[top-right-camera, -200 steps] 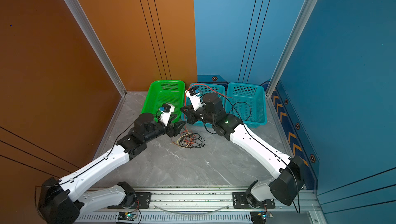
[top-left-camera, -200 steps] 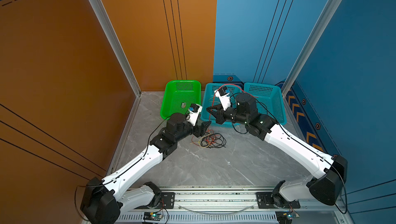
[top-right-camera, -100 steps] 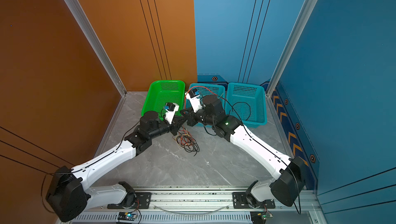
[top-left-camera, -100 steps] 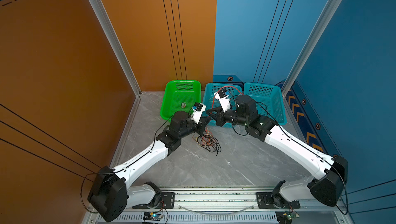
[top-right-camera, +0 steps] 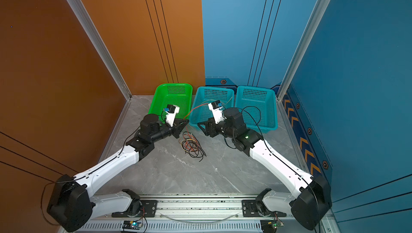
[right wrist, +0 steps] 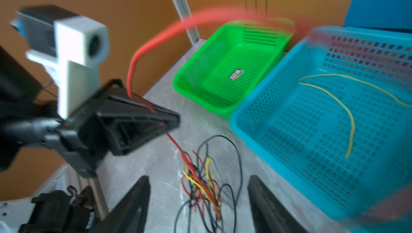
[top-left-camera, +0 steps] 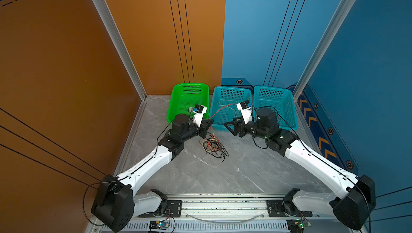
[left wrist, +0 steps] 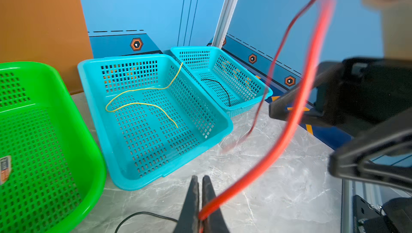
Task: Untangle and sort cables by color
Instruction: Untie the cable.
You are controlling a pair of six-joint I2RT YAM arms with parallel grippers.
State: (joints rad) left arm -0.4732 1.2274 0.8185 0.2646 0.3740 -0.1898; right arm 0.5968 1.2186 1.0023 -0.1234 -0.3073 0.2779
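At the far left I see the green basket [top-left-camera: 183, 103] with a small label [right wrist: 236, 74] on its floor. Just in front of its near right corner, my left gripper [left wrist: 198, 179] has its fingers pressed together on a red cable [left wrist: 298, 107]. Below the grip this cable drops to the tangle of cables [top-left-camera: 214, 146], red, yellow and black loops lying on the grey table [top-left-camera: 200, 171] between the two arms. Above the grip it arcs rightward over the middle teal basket [left wrist: 98, 120]; it is blurred in both wrist views and I cannot tell where its free end sits. A yellow cable [left wrist: 142, 89] lies curled inside that middle basket. My right gripper [right wrist: 197, 179] hangs near the basket's near edge, jaws wide apart and holding nothing, facing the tangle. In the right teal basket [top-left-camera: 273, 87] lies a black cable [left wrist: 219, 83].
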